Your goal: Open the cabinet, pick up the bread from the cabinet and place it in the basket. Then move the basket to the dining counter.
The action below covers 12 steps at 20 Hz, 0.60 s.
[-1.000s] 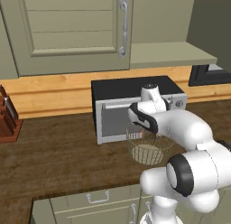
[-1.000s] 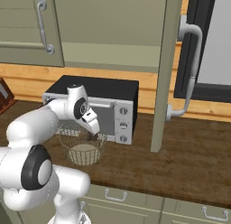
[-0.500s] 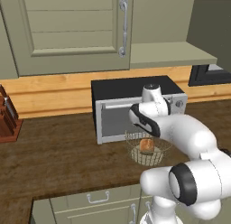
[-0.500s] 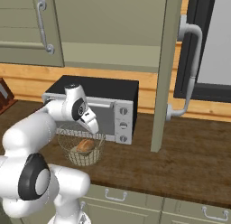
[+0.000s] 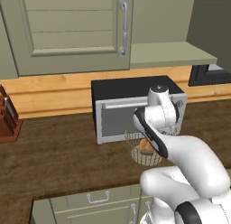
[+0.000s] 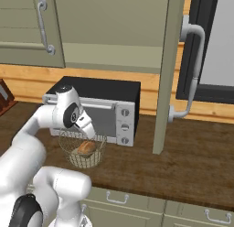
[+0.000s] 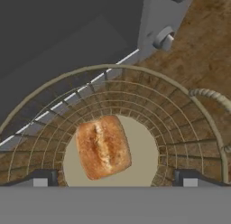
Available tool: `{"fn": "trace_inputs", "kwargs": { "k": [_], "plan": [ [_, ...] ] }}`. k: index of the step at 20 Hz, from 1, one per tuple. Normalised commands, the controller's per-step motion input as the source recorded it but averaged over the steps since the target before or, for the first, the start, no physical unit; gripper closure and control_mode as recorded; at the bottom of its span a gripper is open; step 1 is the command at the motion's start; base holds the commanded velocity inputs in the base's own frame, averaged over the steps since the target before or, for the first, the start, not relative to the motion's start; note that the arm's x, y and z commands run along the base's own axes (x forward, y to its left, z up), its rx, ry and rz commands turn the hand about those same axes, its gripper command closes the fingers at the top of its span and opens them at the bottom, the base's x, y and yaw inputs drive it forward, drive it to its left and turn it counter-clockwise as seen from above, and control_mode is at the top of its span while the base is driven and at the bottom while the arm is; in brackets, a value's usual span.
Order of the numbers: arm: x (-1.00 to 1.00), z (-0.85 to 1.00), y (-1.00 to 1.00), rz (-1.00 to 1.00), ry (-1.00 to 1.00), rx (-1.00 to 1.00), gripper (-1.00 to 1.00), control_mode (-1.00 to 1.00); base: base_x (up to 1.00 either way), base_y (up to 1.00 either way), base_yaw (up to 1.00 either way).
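The golden-brown bread (image 7: 103, 146) lies on the pale base inside the tan wire basket (image 7: 189, 128), free of the fingers. The basket (image 5: 143, 150) stands on the dark wood worktop in front of the microwave, with the bread (image 6: 87, 147) showing through its mesh. My gripper (image 7: 113, 180) hangs open just above the basket, its fingertips (image 7: 40, 178) spread wide on either side of the bread. The hand (image 6: 87, 128) points down over the basket's rim. The sage-green cabinet (image 5: 76, 33) has its left door shut and its right door (image 6: 165, 70) swung open, edge-on.
A black and silver microwave (image 5: 131, 108) stands right behind the basket. A knife block (image 5: 6, 121) sits at the far left of the worktop. A dark-framed window and the open cabinet door's curved silver handle (image 6: 194, 61) are at the right. Green drawer fronts (image 5: 97, 200) run below.
The bread has left my gripper and dropped into the basket, which looked empty a second ago. The gripper now stands open above it.
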Motion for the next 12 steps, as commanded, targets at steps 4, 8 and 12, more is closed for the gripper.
{"fn": "trace_inputs", "kwargs": {
  "k": [4,8,12],
  "plan": [
    [-0.65,0.08,0.00,0.00,0.03,-0.02,-1.00,-1.00,0.00,0.00,0.00],
    [-0.67,0.32,-0.01,-0.03,0.01,-0.01,-1.00,-1.00,0.00,0.00,0.00],
    [-0.68,0.05,-0.09,-0.21,0.11,0.02,-1.00,-1.00,0.00,0.00,0.00]
  ]
}}
